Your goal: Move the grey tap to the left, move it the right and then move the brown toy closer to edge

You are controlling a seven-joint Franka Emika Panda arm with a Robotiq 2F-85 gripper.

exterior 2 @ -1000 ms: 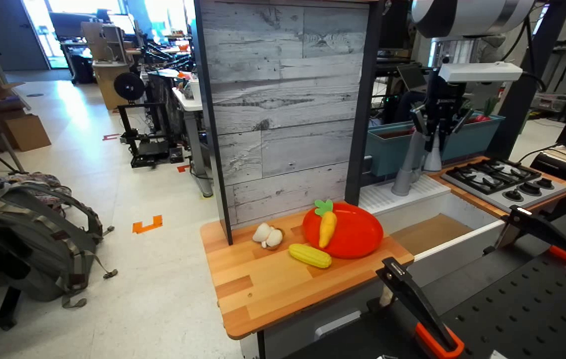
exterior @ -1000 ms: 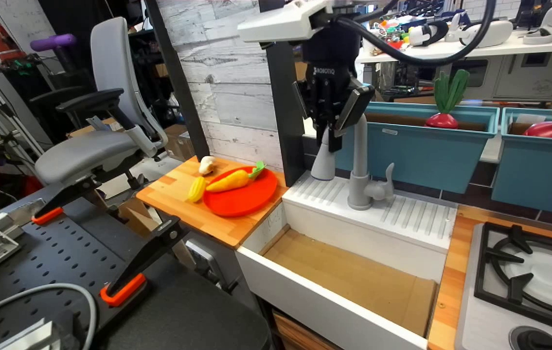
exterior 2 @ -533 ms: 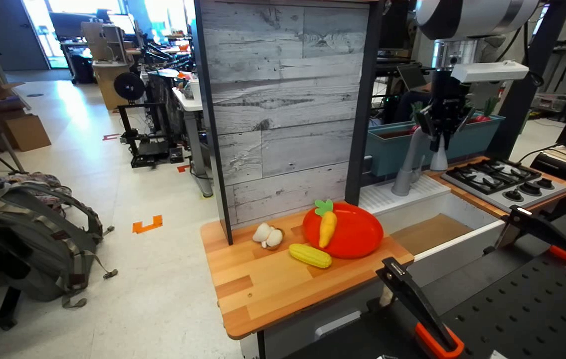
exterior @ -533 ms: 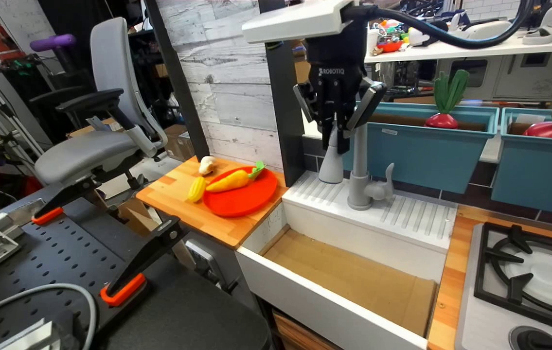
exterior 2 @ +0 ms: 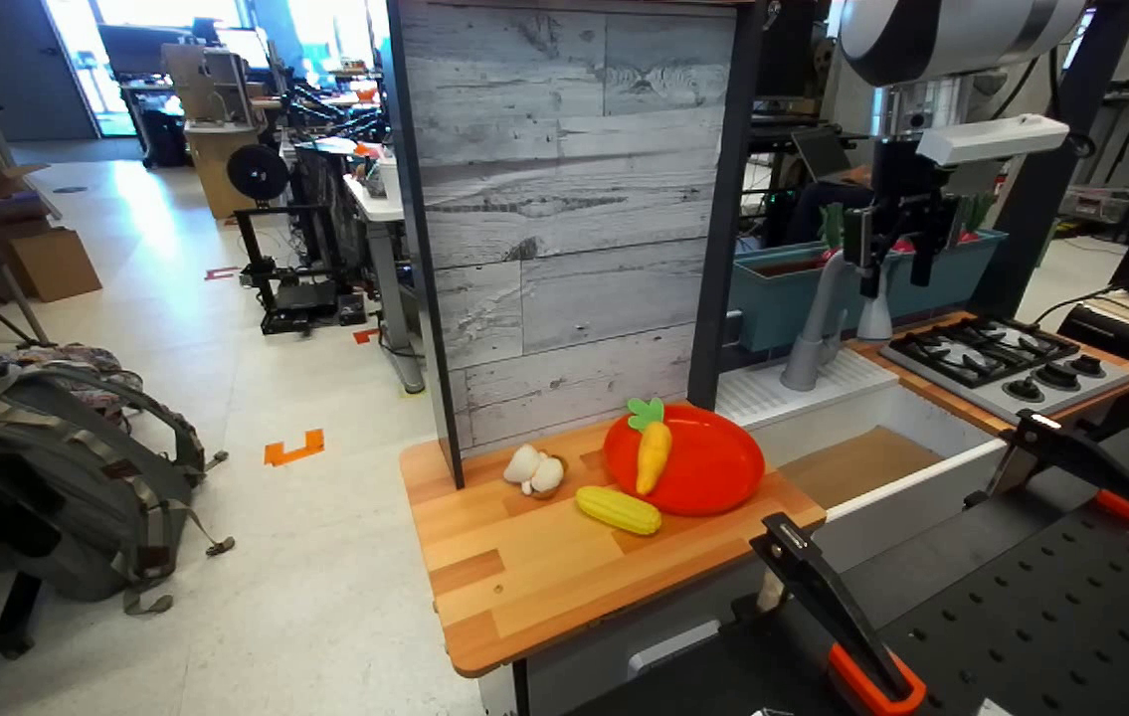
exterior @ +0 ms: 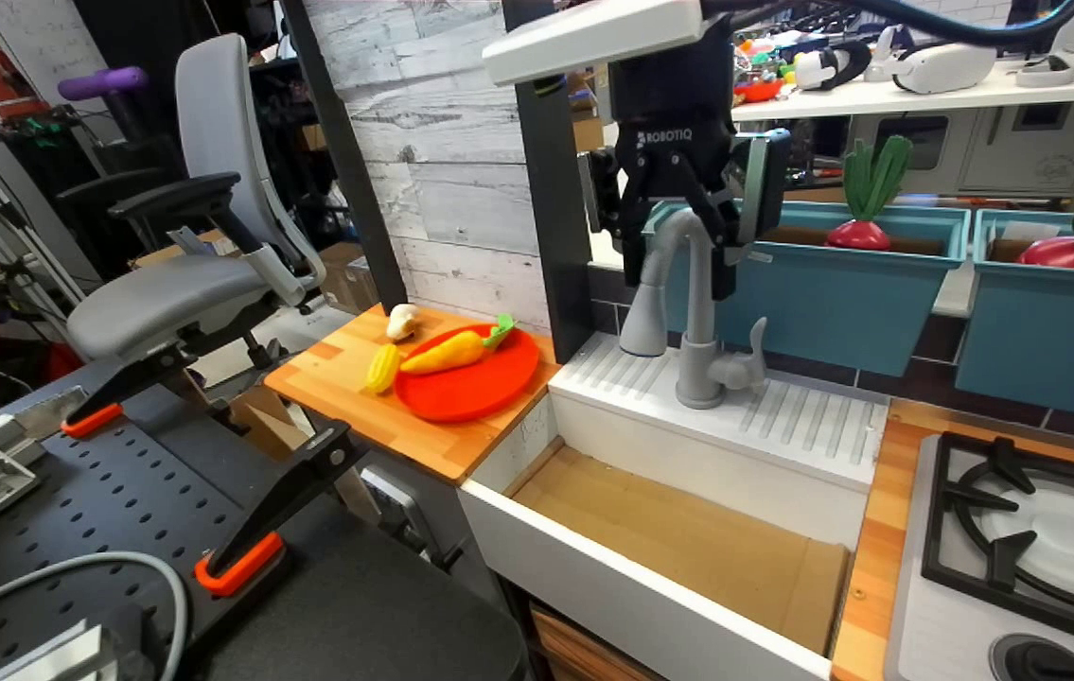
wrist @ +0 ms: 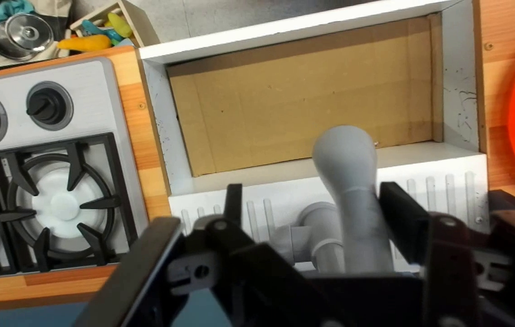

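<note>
The grey tap (exterior: 699, 312) stands behind the sink, its spout (wrist: 349, 168) arching down and pointing toward the sink in the wrist view. My gripper (exterior: 678, 274) is open around the upper spout. In the wrist view the spout passes between the spread fingers, nearer to the right-hand finger (wrist: 400, 213); contact is hard to tell. The wooden board's edge (exterior 2: 624, 612) shows in both exterior views. A brownish bit (exterior 2: 552, 489) peeks out beside a pale toy on the board; whether it is the brown toy I cannot tell.
An orange-red plate (exterior 2: 723, 472) carries a carrot-shaped yellow toy (exterior 2: 655, 457). Beside it lie a corn toy (exterior 2: 618, 509) and the pale toy (exterior 2: 527, 465). A stove (wrist: 64, 204) flanks the sink (exterior: 631, 591). Teal planters (exterior: 811, 303) stand behind the tap.
The jaws, close together on the spout before, have spread apart. Earlier the spout swung slightly right with the gripper in both exterior views; over the last half second it has stayed put.
</note>
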